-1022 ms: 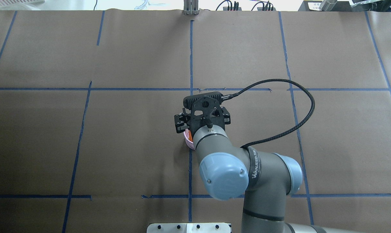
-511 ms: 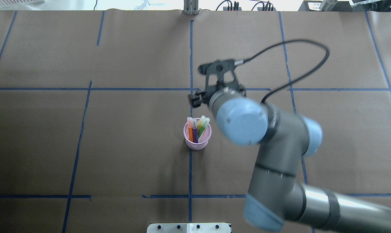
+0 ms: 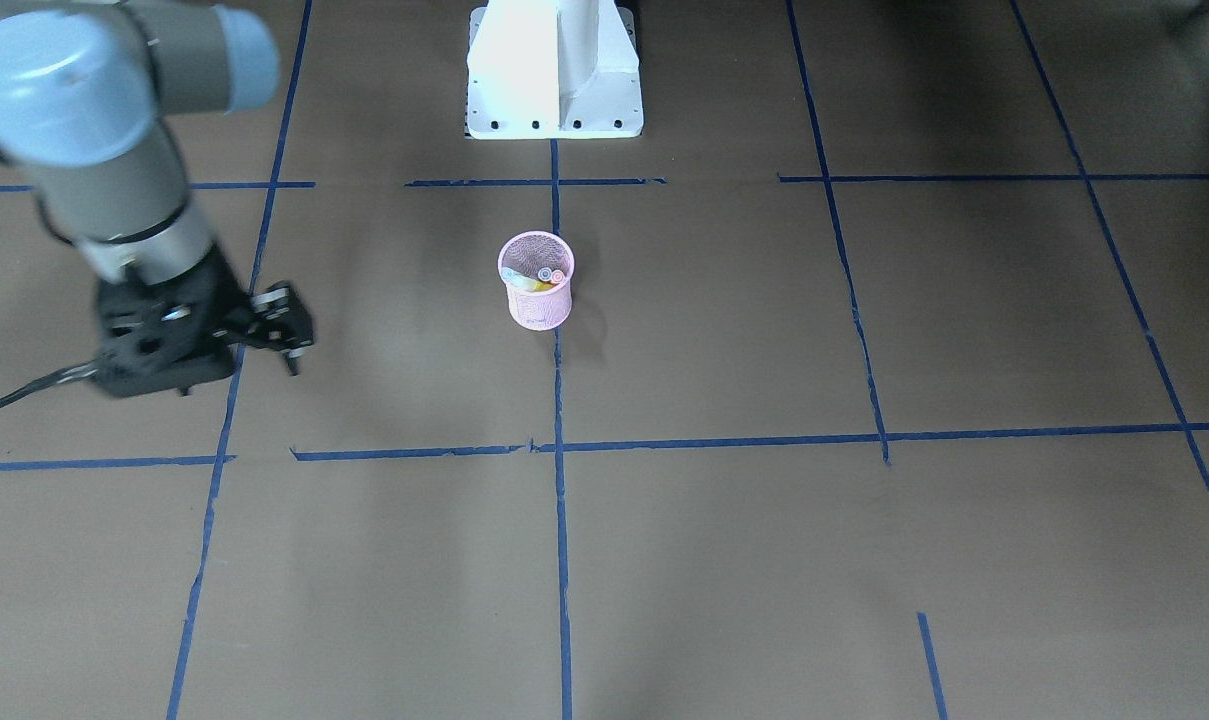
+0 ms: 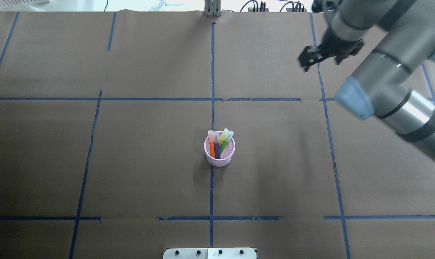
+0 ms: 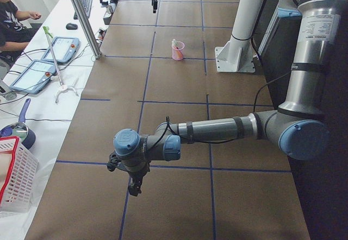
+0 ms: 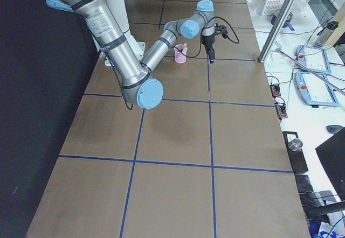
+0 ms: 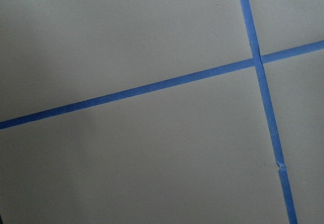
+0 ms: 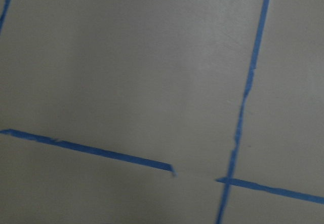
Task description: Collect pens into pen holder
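Nearest, at the table's left end, we see the left arm's black two-finger gripper hanging over the brown paper-covered table; we cannot tell how its fingers stand. Mid-table, the small pink wire-mesh pen holder stands upright with the slim coloured pale-capped pens inside. Beyond, the right arm's black gripper hovers, fingers apart, holding nothing.

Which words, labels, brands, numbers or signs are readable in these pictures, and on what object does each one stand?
Nothing can be read with certainty.
Dark print on the left arm: too small to read.
Dark print on the right arm: too small to read.
White sign beyond the table's far edge: blurred.
Pens and pen holder: no lettering visible.
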